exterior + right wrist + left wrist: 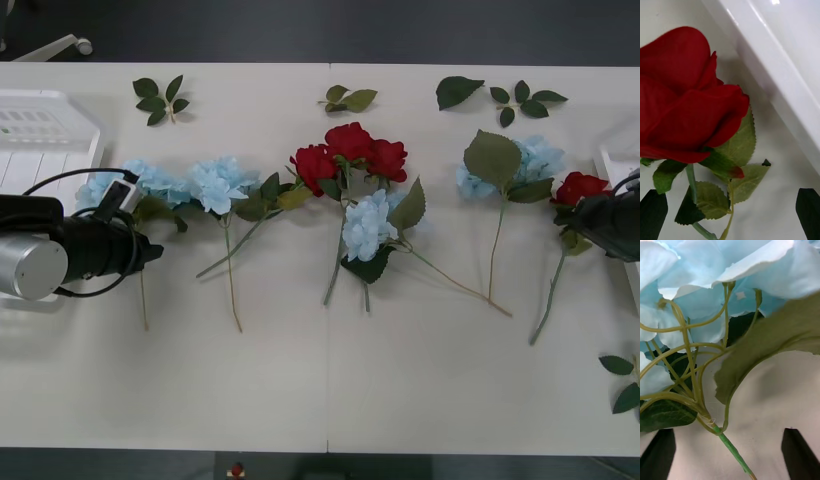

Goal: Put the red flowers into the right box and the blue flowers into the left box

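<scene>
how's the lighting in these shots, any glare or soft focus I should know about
Front view: even overhead light, faint shadows under the stems on the table. Right wrist view: bright glare spot on the right box; the red flower is close and soft at its edges, casting a shadow toward the box. Left wrist view: the blue flower petals are blurred, its stem sharper.

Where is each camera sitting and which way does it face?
Front view: above the arms, looking down at the table; both arms show.
Right wrist view: on the right arm, facing a red rose beside the right box; right hand open.
Left wrist view: on the left arm, facing a blue flower; left hand open.
Shared: the rose.
</scene>
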`<move>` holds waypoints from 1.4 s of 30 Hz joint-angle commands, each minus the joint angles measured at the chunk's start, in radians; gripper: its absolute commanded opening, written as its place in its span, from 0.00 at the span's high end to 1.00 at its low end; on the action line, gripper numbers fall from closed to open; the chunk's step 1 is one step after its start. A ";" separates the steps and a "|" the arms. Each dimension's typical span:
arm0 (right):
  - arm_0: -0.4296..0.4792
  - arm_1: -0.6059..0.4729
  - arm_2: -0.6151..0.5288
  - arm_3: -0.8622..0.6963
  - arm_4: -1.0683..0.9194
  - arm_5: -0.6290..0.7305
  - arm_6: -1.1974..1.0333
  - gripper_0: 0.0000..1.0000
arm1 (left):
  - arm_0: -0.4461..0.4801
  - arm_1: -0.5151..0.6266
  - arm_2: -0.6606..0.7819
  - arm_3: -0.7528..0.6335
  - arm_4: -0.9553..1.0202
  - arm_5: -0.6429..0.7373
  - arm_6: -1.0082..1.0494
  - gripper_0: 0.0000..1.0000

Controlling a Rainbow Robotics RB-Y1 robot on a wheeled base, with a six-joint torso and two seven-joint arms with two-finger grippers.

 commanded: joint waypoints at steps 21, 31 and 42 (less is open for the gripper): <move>-0.083 0.105 -0.032 0.092 0.073 -0.009 0.026 1.00 | -0.020 0.109 0.032 -0.156 0.056 0.115 0.050 1.00; -0.081 0.105 -0.032 0.092 0.079 -0.008 0.046 1.00 | 0.032 0.155 0.295 -0.282 0.255 0.362 0.056 1.00; -0.083 -0.015 -0.035 -0.033 0.079 0.084 0.103 1.00 | 0.032 0.193 0.614 -0.283 0.208 0.485 0.053 1.00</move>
